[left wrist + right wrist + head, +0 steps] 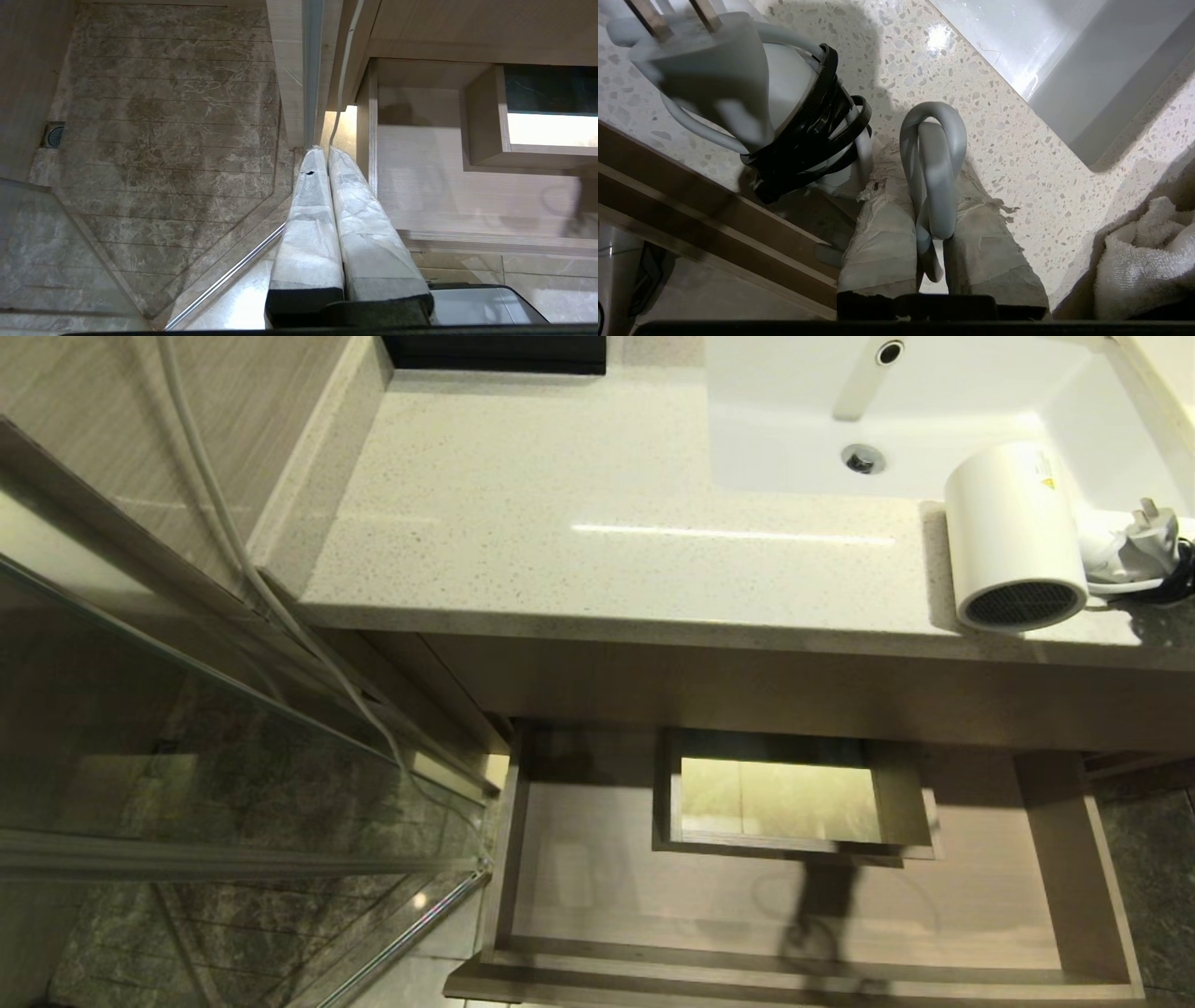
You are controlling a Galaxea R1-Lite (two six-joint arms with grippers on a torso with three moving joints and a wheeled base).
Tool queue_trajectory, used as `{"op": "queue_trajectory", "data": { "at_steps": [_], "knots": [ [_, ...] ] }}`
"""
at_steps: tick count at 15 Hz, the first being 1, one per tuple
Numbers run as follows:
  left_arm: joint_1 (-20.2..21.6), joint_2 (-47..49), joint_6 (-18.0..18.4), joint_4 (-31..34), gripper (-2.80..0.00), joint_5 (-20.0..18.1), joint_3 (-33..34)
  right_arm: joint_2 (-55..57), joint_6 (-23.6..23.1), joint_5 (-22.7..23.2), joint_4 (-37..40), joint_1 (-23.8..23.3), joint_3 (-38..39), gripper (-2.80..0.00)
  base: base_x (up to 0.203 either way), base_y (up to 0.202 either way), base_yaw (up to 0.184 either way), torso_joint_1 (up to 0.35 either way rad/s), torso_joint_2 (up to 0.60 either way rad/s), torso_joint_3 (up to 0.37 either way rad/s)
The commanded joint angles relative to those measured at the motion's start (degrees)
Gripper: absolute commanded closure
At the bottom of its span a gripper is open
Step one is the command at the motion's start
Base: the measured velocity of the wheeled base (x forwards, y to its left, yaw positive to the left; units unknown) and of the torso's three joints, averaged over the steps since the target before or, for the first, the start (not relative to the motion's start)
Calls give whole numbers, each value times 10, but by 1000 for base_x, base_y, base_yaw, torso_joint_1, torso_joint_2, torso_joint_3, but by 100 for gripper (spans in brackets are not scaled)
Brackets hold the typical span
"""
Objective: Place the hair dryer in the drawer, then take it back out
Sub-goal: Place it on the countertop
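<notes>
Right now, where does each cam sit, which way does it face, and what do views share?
Head: high, looking down on countertop, hair dryer and open drawer; no arm shows.
Left wrist: behind the shut left hand, facing floor and drawer.
Right wrist: behind the right hand shut on the dryer's cord loop, over the countertop.
Shared: head and left wrist both show the drawer's cut-out box.

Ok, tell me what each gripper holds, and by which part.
Right gripper: shut on a loop of the hair dryer's cord. Left gripper: shut, holding nothing, beside the open drawer.
</notes>
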Motion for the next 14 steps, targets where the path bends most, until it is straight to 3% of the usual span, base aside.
{"op": "queue_trajectory", "data": {
  "at_steps": [1,12,13,14],
  "knots": [
    [0,0,0,0,0,0,1,-2,-3,2,4,-2,1,0,0,0,0,0,0,0],
    [0,0,0,0,0,0,1,2,1,-5,27,-10,-9,0,0,0,0,0,0,0],
    [0,0,0,0,0,0,0,4,2,-7,29,-12,-11,-280,0,0,0,0,0,0],
    [0,0,0,0,0,0,1,6,0,-6,27,-12,-13,-280,0,0,0,0,0,0]
  ]
}}
